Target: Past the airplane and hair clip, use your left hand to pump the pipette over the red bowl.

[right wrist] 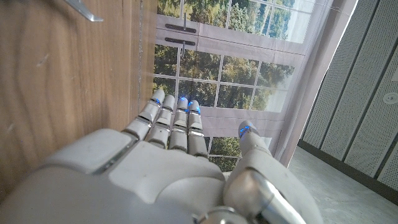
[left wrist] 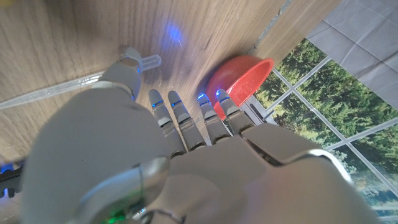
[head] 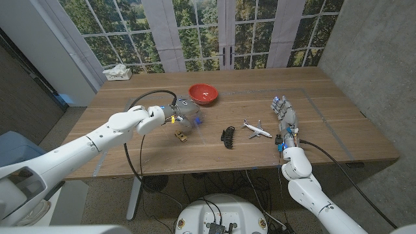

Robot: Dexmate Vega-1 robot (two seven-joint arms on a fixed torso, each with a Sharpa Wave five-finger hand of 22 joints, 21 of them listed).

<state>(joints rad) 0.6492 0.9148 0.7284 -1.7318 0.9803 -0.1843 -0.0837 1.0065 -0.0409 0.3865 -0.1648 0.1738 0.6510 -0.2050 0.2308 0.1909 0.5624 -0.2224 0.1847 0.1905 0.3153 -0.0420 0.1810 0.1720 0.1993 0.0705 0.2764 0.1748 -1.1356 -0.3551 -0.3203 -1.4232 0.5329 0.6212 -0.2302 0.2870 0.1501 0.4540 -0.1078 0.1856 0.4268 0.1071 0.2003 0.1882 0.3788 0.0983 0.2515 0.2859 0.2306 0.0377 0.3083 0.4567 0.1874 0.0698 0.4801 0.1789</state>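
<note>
Reaching in from the desk's left edge, your left hand (head: pixel 184 112) hung short of the red bowl (head: pixel 203 94), which sat near the far edge, about mid-width. By my reading, the job was at the pickup stage: no pumping over the bowl was evident yet.

- Pipette (left wrist: pixel 74 83): clear plastic, thin tube with a rounded bulb end, lying on the wood beside your left hand's fingers (left wrist: pixel 171 109) in the left wrist view. Those fingers were extended and slightly apart; I could not tell whether the thumb had contact with the pipette, so a hold was unconfirmed.
- Bowl: smooth, glossy red, round, shallow. Nothing visible inside.
- Airplane (head: pixel 257 129): small white toy, hard-looking, right of centre.
- Hair clip (head: pixel 227 136): black, toothed claw shape, just left of the airplane.
- Small yellowish toy car under your left hand.
- Right hand (head: pixel 285 118): fingers straight and together, holding nothing, near the desk's right side.
- Desk (head: pixel 338 123): matte wood planks with visible grain.

Left to do: secure the pipette, carry it to the bowl, squeeze.
</note>
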